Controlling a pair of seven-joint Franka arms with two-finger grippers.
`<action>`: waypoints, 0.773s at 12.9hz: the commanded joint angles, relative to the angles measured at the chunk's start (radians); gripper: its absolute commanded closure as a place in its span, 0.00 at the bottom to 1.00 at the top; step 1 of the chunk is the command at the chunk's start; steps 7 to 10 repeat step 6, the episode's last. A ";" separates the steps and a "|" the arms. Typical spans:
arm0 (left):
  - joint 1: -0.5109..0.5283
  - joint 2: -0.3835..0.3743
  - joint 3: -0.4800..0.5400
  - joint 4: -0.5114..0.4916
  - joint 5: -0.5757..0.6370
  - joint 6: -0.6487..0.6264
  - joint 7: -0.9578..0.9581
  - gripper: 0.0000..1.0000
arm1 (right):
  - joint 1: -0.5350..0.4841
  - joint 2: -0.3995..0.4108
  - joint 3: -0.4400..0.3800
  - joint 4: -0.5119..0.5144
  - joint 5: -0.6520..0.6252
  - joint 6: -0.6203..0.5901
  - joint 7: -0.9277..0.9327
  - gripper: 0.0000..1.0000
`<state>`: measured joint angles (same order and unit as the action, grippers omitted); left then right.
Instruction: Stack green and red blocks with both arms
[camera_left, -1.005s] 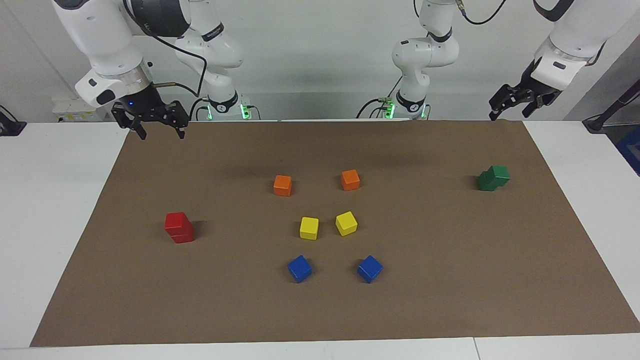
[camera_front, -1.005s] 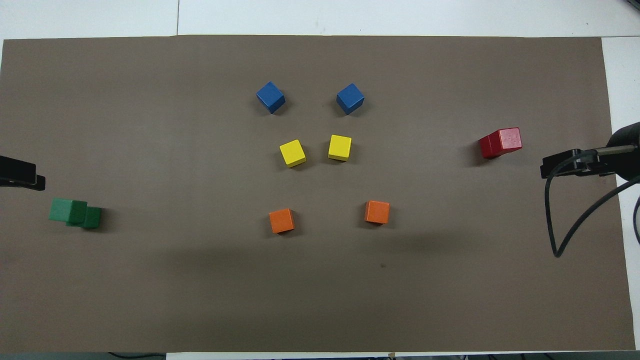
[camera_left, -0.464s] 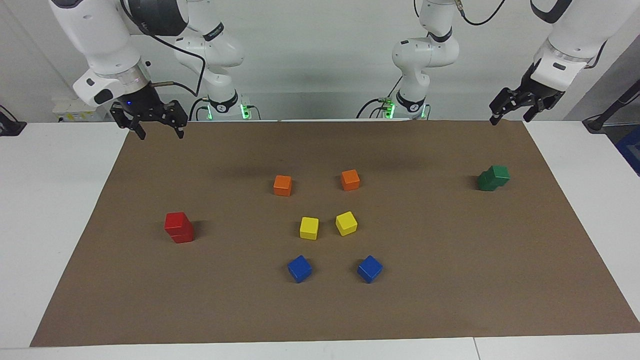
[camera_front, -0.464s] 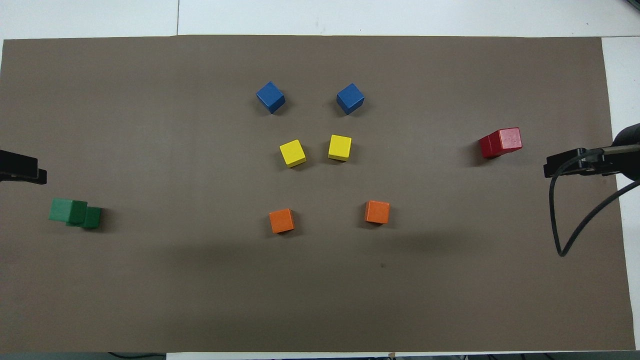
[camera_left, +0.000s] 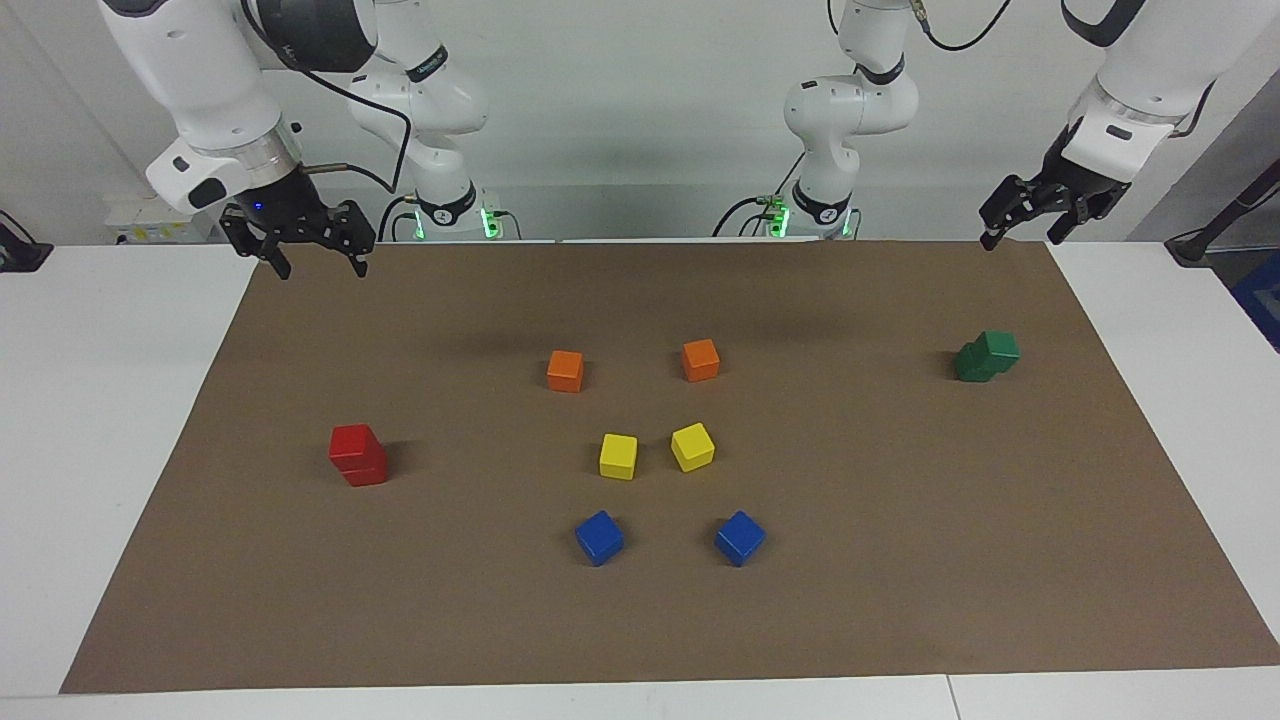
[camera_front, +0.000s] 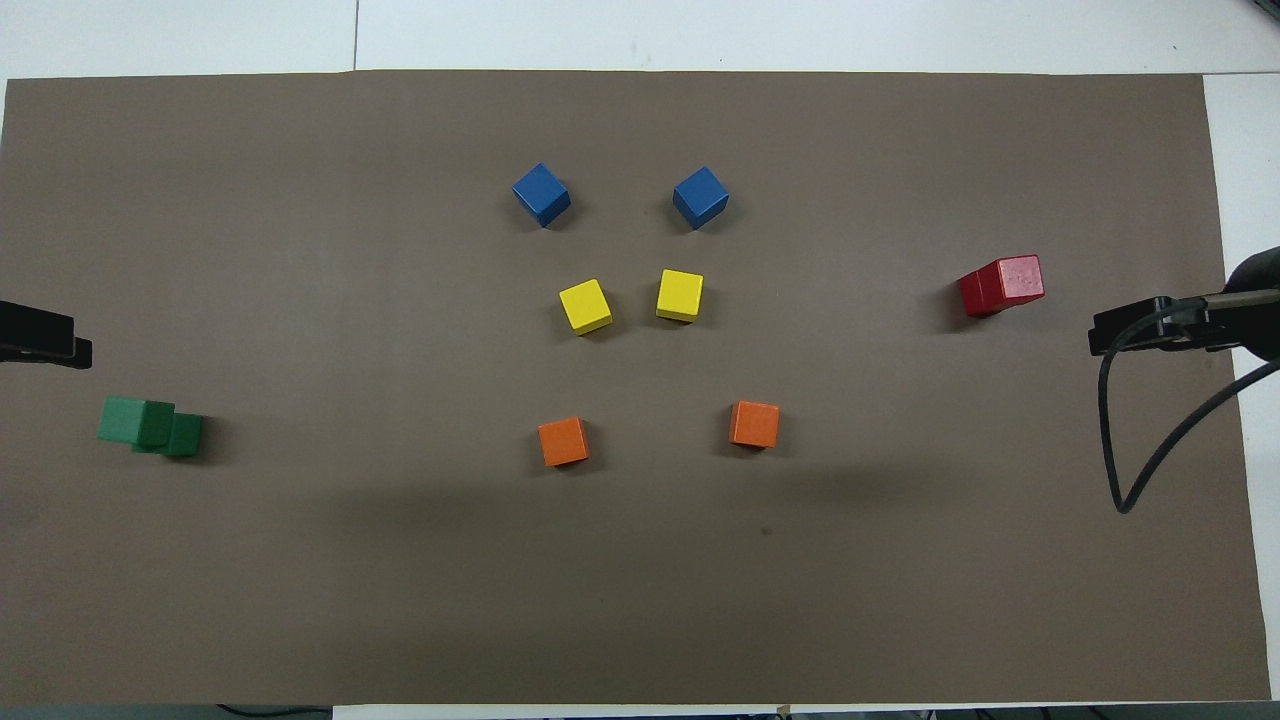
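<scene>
Two red blocks (camera_left: 357, 455) stand stacked squarely, one on the other, toward the right arm's end of the mat, and show as one red stack (camera_front: 1003, 283) from above. Two green blocks (camera_left: 986, 356) are stacked toward the left arm's end, the upper one shifted sideways and overhanging the lower (camera_front: 150, 425). My right gripper (camera_left: 324, 266) hangs open and empty over the middle of its own end of the mat. My left gripper (camera_left: 1018, 238) hangs open and empty at the middle of its own end. Both grippers are well apart from the stacks.
In the middle of the brown mat (camera_left: 900, 560) lie two orange cubes (camera_left: 565, 370) (camera_left: 701, 360), two yellow cubes (camera_left: 618, 456) (camera_left: 693, 446) and two blue cubes (camera_left: 599, 537) (camera_left: 740, 538), each single and apart. White table borders the mat.
The left gripper has drifted slightly away from the robots; the right one has stayed in place. No block has moved.
</scene>
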<state>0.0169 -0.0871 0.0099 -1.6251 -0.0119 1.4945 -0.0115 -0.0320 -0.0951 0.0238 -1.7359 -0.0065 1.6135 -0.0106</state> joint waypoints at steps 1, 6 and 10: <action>-0.017 -0.019 0.010 -0.019 0.029 0.017 0.012 0.00 | 0.008 0.003 -0.004 0.002 -0.024 -0.003 0.014 0.00; -0.015 -0.022 0.007 -0.021 0.027 0.015 0.010 0.00 | 0.008 -0.001 -0.002 -0.004 -0.024 -0.003 0.014 0.00; -0.015 -0.022 0.007 -0.021 0.027 0.015 0.010 0.00 | 0.008 -0.001 -0.002 -0.004 -0.024 -0.003 0.014 0.00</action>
